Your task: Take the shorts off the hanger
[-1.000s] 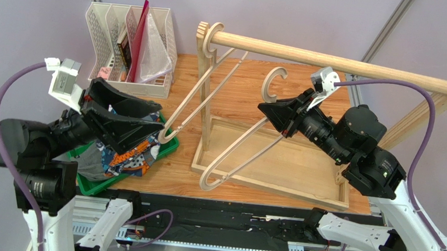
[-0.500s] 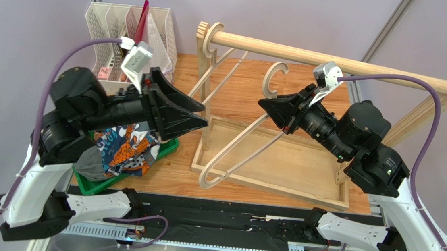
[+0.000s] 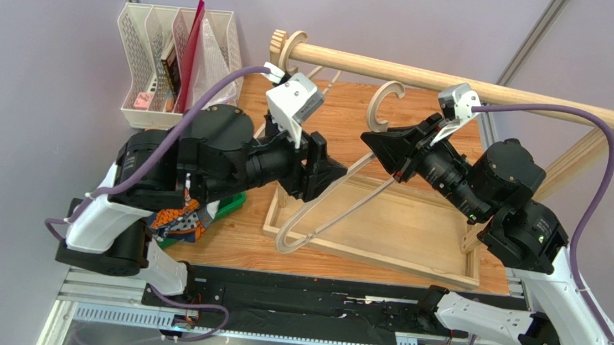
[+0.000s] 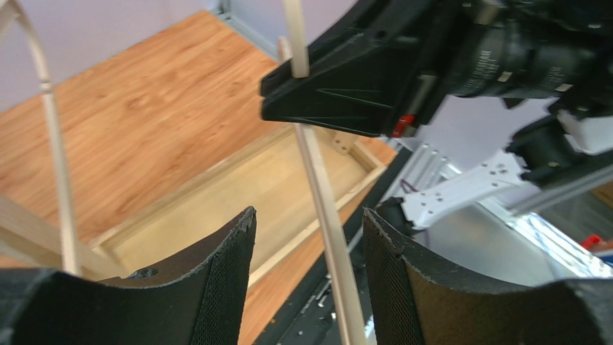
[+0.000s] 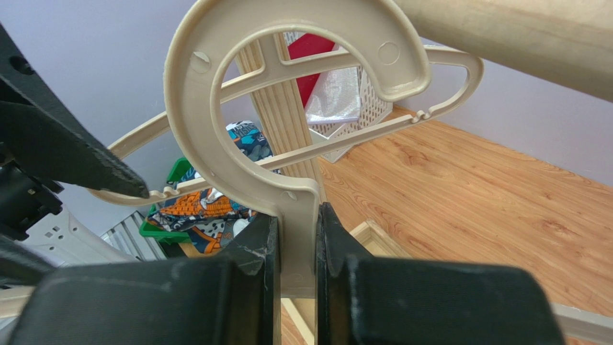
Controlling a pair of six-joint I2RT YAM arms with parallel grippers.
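the patterned shorts (image 3: 175, 215) are seen heaped in a green bin (image 3: 233, 203) at the near left of the table, partly hidden under the left arm – well apart from both sets of fingers and off the hanger (image 5: 188, 115). a grey pair cannot be made out. just beyond, the left gripper (image 4: 309, 215) is held with its fingers (image 4: 223, 287) spread wide, and a thin arm of the bare hanger is seen passing through the gap between them; contact with either pad cannot be told. opposite it, the right gripper (image 5: 295, 219) is closed tight on the hanger's neck just under the hook, which is held clear below the wooden rail (image 3: 460, 82) – not hung on it. under the hanger a shallow wooden tray (image 3: 414, 232) is set as the rack's base. a second bare hanger (image 3: 327, 81) is hung at the rail's left end. farthest off, a white file rack (image 3: 149, 59) is stood at the back left corner.
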